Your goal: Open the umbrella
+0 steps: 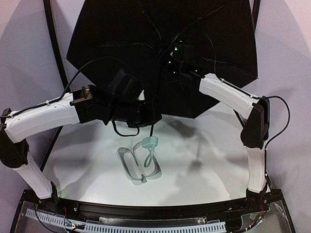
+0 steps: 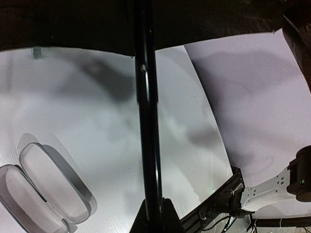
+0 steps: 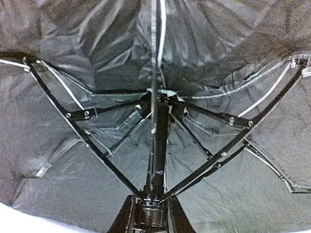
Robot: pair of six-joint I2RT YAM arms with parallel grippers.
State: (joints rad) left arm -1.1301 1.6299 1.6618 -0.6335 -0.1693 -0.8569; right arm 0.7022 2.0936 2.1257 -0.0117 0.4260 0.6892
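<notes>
Left pincer [image 2: 155, 209] is clenched on the thin black shaft [image 2: 146, 121], bottom centre of its wrist view, the rod running straight up the frame. Right pincer [image 3: 151, 204] grips the runner [image 3: 153, 218] at the bottom of its own view, ribs fanning out above. The umbrella [image 1: 160, 48] fills the upper centre of the overhead view, canopy spread wide, mint handle [image 1: 150, 142] hanging mid-frame. Looks nearly done: hold the shaft firm and press the runner straight along it until it latches, no twisting. Lower centre, the hard case [image 1: 138, 167] lies open on the white surface [image 1: 204, 165], nothing showing in either shell
</notes>
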